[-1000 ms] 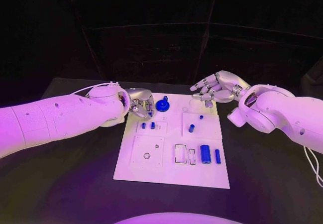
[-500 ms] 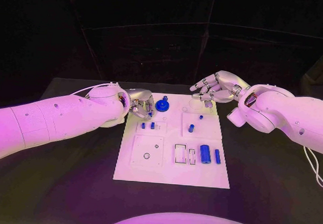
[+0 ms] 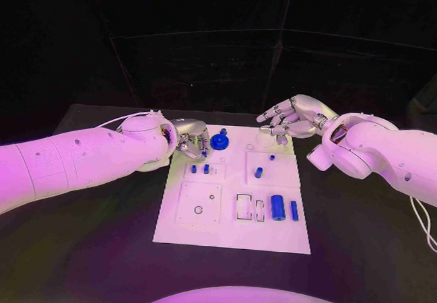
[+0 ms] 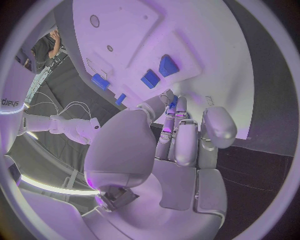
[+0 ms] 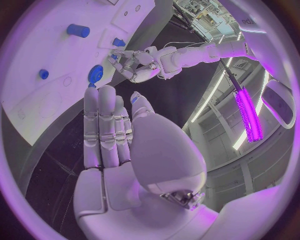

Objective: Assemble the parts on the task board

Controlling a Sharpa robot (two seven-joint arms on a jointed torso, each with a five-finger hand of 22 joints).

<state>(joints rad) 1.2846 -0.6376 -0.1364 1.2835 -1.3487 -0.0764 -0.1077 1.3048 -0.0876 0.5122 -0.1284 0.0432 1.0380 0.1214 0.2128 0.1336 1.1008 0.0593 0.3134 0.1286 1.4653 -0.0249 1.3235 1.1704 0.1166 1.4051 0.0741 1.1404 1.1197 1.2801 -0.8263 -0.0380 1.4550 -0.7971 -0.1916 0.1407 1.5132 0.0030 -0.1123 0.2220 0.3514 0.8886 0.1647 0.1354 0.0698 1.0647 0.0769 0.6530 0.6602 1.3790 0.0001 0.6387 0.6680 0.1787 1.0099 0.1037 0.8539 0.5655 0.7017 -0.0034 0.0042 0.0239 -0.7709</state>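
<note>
Both hands idle at frame top: left hand [image 3: 190, 139] pinching small blue piece beside blue knob [image 3: 219, 142], right hand [image 3: 290, 118] loosely spread, empty; next, grasp knob.

Two smooth white arms with rounded casings and small dark screw holes. Thin pale cable [image 3: 132, 117] looping over left wrist. Silver segmented left hand [image 3: 191, 139] and right hand [image 3: 292, 118].
</note>
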